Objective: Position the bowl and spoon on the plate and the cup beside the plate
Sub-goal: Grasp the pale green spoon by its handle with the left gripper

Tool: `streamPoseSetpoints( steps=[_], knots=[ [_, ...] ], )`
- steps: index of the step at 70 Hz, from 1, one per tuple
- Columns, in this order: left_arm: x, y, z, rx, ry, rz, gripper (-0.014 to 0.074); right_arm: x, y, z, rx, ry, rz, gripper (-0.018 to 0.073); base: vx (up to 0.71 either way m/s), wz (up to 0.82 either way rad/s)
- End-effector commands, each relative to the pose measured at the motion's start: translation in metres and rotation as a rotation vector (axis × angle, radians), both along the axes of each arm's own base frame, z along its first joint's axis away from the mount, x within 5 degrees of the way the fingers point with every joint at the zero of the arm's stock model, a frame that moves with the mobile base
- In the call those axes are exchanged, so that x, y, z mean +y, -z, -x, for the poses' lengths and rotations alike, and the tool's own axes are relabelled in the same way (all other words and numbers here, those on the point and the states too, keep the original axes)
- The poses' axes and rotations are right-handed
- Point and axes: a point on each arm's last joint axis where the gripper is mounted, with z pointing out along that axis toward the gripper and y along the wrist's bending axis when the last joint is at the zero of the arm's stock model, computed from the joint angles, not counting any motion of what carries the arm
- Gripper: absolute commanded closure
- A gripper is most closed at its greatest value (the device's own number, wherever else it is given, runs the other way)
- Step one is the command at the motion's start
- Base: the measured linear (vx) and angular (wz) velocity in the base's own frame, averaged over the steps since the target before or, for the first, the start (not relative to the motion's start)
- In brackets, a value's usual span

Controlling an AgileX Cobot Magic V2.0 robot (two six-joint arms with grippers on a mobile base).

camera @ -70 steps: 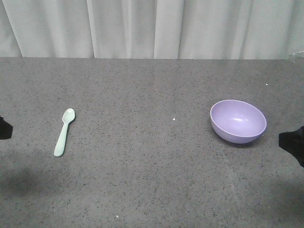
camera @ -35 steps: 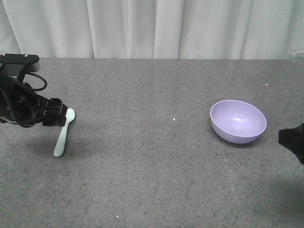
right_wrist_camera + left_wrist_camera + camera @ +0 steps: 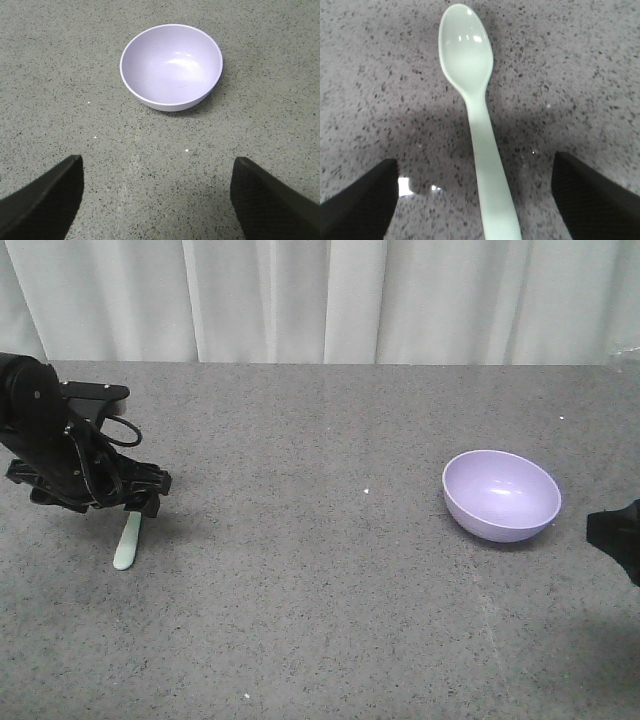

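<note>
The pale mint-green spoon (image 3: 127, 541) (image 3: 470, 75) lies flat on the grey speckled table at the left, bowl end pointing away. My left gripper (image 3: 143, 502) (image 3: 476, 172) hangs over it, open, with one finger on each side of the handle and a wide gap to both. In the front view the arm hides the spoon's bowl end. The lavender bowl (image 3: 501, 495) (image 3: 171, 66) stands upright and empty at the right. My right gripper (image 3: 617, 537) (image 3: 157, 167) is open, short of the bowl, with nothing between its fingers. The plate and the cup are out of view.
The grey speckled table (image 3: 320, 590) runs the full width of the front view. A white curtain (image 3: 320, 300) hangs behind its far edge.
My left arm has come in from the left edge and moved right over the spoon, now covering its bowl end. The right gripper, the bowl and the spoon have stayed put.
</note>
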Motion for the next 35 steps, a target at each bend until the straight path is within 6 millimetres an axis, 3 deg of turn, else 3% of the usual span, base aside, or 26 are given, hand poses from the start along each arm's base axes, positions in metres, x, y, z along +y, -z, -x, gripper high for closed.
streamPoseSetpoints(
  steps=[1,35],
  knots=[
    [-0.004,-0.020,-0.007,-0.125,-0.007,0.028,0.0006,-0.001,-0.015,-0.003,-0.091,0.008,-0.009,-0.0013,0.00,0.00],
    [-0.006,0.005,-0.021,-0.113,-0.030,0.036,0.0008,-0.001,-0.015,-0.003,-0.091,0.008,-0.011,-0.0013,0.00,0.00]
  ],
)
